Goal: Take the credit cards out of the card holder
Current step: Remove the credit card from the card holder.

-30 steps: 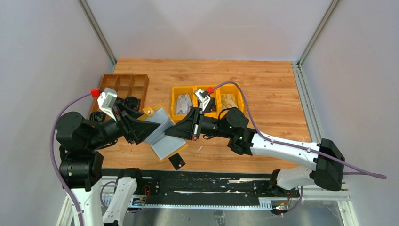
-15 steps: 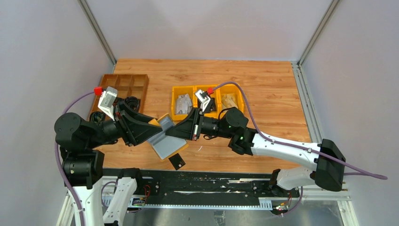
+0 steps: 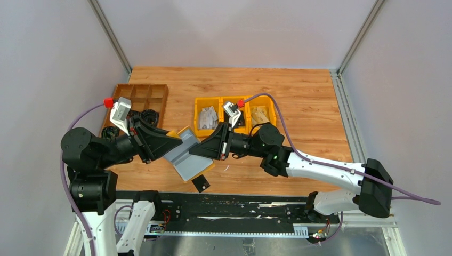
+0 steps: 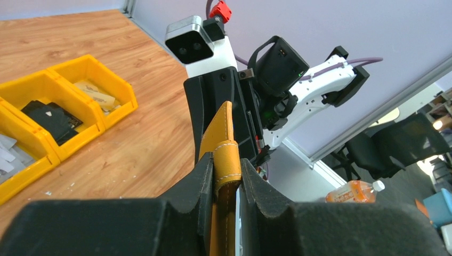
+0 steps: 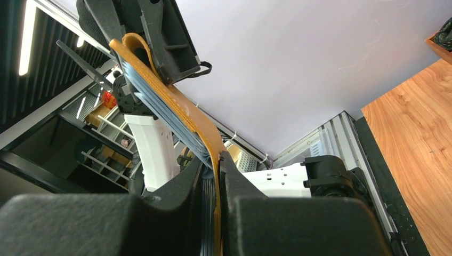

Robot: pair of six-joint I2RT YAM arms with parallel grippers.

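Observation:
The card holder (image 3: 187,156), mustard-yellow outside with a grey lining, hangs open above the table's front, held between both grippers. My left gripper (image 3: 173,145) is shut on its left yellow edge, which shows between the jaws in the left wrist view (image 4: 226,165). My right gripper (image 3: 198,151) is shut on its right edge, and the right wrist view shows the yellow flap and the grey pocket layers (image 5: 184,114). One black credit card (image 3: 201,184) lies flat on the table just below the holder. I cannot tell whether other cards sit in the pockets.
Three bright yellow bins (image 3: 202,132) with small items stand behind the right gripper. A brown divided tray (image 3: 139,92) is at the back left, with black cables (image 3: 150,115) in it. A black rail (image 3: 224,205) runs along the near edge.
The card holder has shifted slightly right and its flaps are still spread open about as wide. Both grippers keep their hold. The black card on the table has not moved.

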